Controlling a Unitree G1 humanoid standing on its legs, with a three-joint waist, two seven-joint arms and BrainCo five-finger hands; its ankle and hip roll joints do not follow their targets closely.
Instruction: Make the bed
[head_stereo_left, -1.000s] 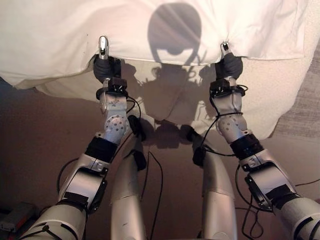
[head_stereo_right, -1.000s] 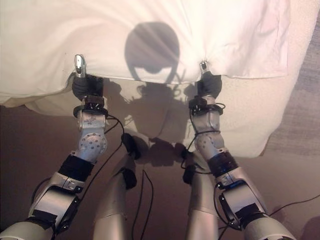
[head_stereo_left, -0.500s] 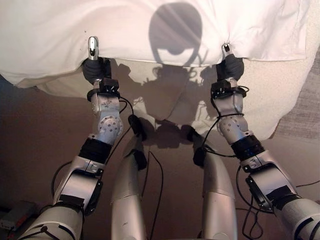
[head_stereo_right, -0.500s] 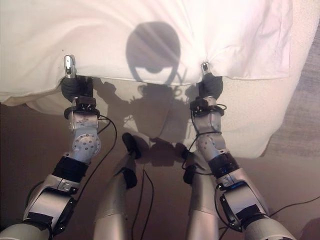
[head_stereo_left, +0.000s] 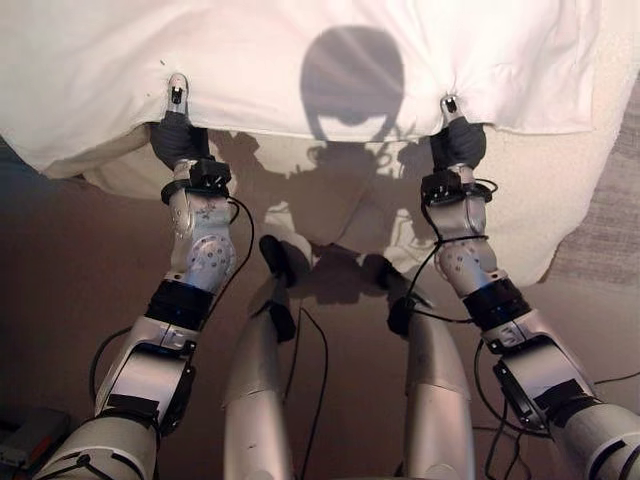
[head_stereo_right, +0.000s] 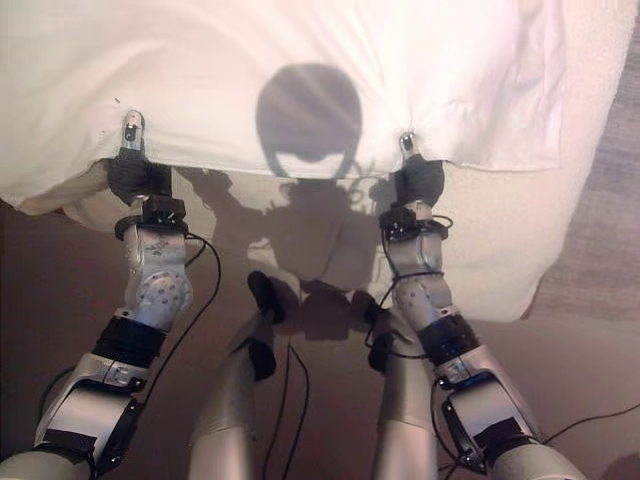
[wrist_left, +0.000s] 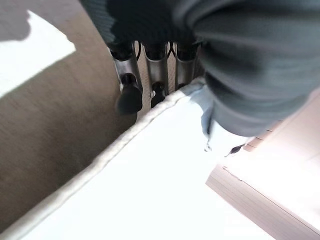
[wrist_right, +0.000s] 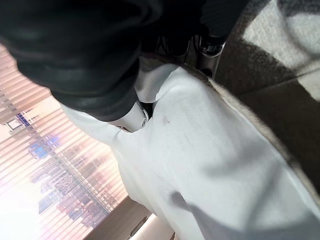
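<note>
A white duvet (head_stereo_left: 300, 50) lies over the bed, its near edge lifted above a cream textured blanket (head_stereo_left: 540, 200) that hangs down the bed's side. My left hand (head_stereo_left: 178, 135) is shut on the duvet's edge toward the left, thumb on top. In the left wrist view its fingers (wrist_left: 127, 80) curl under the piped hem (wrist_left: 150, 125). My right hand (head_stereo_left: 458, 140) pinches the same edge further right, thumb on top. The right wrist view has white cloth (wrist_right: 210, 150) bunched against its fingers (wrist_right: 210, 47).
Brown floor runs below the bed. A grey rug (head_stereo_left: 610, 220) lies at the right past the blanket's hanging corner. A small flat object (head_stereo_left: 30, 430) sits on the floor at the lower left.
My left hand has moved leftward open along the duvet's edge, and only now closes on it. The right hand has stayed about where it was.
</note>
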